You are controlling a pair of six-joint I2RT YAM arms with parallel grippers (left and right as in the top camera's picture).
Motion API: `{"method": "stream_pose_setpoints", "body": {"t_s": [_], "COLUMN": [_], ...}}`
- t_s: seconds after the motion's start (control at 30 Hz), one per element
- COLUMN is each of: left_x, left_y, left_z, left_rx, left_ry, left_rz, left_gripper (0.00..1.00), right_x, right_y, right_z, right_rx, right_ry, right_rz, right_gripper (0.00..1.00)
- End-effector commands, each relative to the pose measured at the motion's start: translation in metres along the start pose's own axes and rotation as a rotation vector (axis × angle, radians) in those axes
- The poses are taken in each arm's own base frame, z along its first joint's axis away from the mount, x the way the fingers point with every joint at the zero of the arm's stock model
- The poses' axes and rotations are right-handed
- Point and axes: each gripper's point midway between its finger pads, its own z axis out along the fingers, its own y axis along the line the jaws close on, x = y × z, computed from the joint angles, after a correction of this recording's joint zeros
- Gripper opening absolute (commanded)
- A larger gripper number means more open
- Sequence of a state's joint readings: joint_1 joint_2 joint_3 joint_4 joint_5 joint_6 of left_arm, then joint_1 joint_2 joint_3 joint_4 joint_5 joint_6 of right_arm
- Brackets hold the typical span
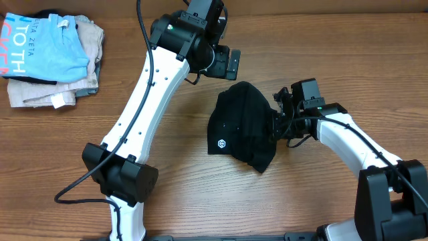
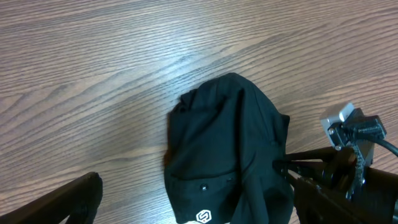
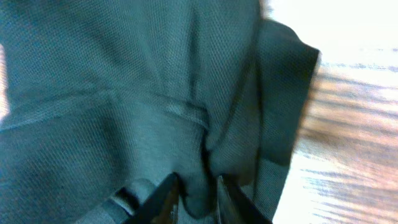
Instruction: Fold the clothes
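Fold judged in progress: right gripper (image 3: 194,186) pinched the black T-shirt (image 1: 241,127) at frame centre; left gripper (image 1: 231,64) stood open, upper centre. Next move likely required drawing fabric across.

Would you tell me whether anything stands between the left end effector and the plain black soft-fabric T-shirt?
Nothing visible does: only wooden table separates the open left end effector from the plain black soft-fabric T-shirt, whose edge the right end effector pinches.
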State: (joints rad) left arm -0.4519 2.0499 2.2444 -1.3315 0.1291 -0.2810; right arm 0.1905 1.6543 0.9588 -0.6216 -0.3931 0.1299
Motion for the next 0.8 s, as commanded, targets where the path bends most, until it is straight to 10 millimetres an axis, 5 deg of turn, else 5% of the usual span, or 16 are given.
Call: {"method": "stream_pose_setpoints", "body": {"t_s": [0.0, 0.23, 0.43, 0.53, 0.57, 0.67, 0.7, 0.77], "left_x": [0.002, 0.004, 0.004, 0.005, 0.006, 0.011, 0.013, 0.019], "left_y": [0.0, 0.0, 0.0, 0.0, 0.001, 0.002, 0.003, 0.005], "left_z": [0.006, 0.006, 0.006, 0.006, 0.006, 0.007, 0.008, 0.013], "left_rx": [-0.011, -0.012, -0.012, -0.012, -0.014, -0.017, -0.018, -0.019], "left_ry": [0.012, 0.019, 0.02, 0.024, 0.029, 0.048, 0.058, 0.084], "left_rz": [0.027, 0.026, 0.059, 0.083, 0.089, 0.116, 0.126, 0.123], "left_gripper": [1.0, 1.0, 1.0, 1.0, 1.0, 1.0, 1.0, 1.0], "right_x": [0.0, -0.019, -0.088, -0.122, -0.125, -0.123, -0.121, -0.117], "right_y": [0.01, 0.018, 0.022, -0.007, -0.012, -0.026, -0.03, -0.036], "right_z": [0.0, -0.01, -0.061, -0.087, -0.09, -0.094, -0.095, -0.095], "right_rx": [-0.057, -0.101, -0.114, 0.011, 0.022, 0.035, 0.04, 0.047], "right_ry": [0.0, -0.048, -0.227, -0.354, -0.365, -0.363, -0.356, -0.339], "right_rz": [-0.01, -0.012, -0.026, 0.002, 0.01, 0.045, 0.058, 0.08], "right_gripper": [0.04, 0.04, 0.04, 0.04, 0.09, 0.75, 0.88, 0.94]}}
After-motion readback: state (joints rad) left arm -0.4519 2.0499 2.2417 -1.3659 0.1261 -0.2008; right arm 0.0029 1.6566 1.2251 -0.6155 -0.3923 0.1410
